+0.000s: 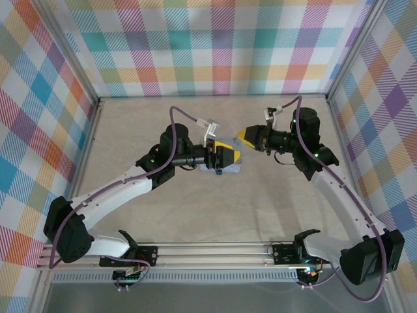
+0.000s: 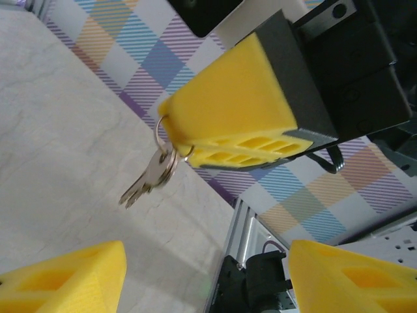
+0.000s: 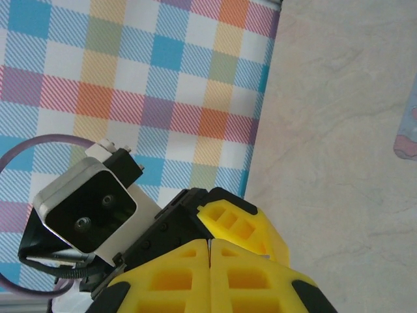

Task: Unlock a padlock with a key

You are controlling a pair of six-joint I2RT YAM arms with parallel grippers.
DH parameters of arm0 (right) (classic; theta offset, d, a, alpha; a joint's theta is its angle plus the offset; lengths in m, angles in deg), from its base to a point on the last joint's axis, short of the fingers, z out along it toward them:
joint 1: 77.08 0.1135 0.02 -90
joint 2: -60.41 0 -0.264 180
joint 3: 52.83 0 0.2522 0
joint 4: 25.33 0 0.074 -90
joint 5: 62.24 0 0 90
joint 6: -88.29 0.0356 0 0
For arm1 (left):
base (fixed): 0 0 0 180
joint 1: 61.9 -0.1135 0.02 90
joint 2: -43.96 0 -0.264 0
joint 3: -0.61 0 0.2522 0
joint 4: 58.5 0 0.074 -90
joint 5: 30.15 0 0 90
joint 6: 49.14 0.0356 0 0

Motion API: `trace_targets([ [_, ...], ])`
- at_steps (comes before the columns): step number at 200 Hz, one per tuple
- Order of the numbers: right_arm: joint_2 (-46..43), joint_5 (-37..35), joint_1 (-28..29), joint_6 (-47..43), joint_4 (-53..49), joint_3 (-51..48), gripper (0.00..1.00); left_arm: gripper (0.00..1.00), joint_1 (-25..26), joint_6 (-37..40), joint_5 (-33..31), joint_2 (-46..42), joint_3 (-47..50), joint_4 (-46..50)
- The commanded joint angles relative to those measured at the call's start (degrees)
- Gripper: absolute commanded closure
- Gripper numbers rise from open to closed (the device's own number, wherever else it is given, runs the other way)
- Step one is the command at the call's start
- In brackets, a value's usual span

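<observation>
My right gripper (image 1: 246,137) (image 3: 210,246) is shut, its yellow pads pressed together. In the left wrist view its tip (image 2: 174,134) pinches a metal key ring (image 2: 158,134), and two silver keys (image 2: 151,176) dangle from the ring above the table. My left gripper (image 1: 227,156) (image 2: 205,277) faces it from just below and to the left, open, with nothing between its fingers (image 2: 71,277). In the right wrist view one left finger (image 3: 244,225) shows just beyond my shut pads. The padlock is hidden.
A pale blue tin (image 1: 221,171) lies on the beige table under the left gripper, and its edge (image 3: 407,134) shows in the right wrist view. Checked walls (image 1: 215,45) enclose the table. An aluminium rail (image 1: 215,251) runs along the near edge.
</observation>
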Motion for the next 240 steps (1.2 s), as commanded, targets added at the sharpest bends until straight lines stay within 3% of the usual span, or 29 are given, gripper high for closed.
trace_targets([
  [1,-0.52,2.66,0.57,2.35,3.52,-0.06,0.93,0.27,-1.38,0.71,2.44,-1.84,-1.85,-2.31],
  [12,-0.55,3.30,0.80,2.88,4.08,-0.06,0.93,0.21,-2.24,0.53,2.18,-2.34,-1.72,-2.30],
  [44,-0.83,3.96,1.45,3.07,3.59,-0.10,0.92,0.21,-3.80,0.62,3.46,-2.77,-2.40,-2.49],
  [121,0.12,4.82,2.21,5.30,7.58,-1.12,0.92,0.53,-3.83,-0.51,9.20,0.15,-4.79,-4.39],
  [145,0.55,5.48,2.28,6.39,9.23,-1.38,0.91,0.54,-3.83,-0.50,9.64,0.67,-4.97,-4.19],
  [240,0.66,5.28,2.29,6.33,9.29,-1.47,0.90,0.76,-3.83,1.40,7.34,-0.20,-4.19,-1.30],
])
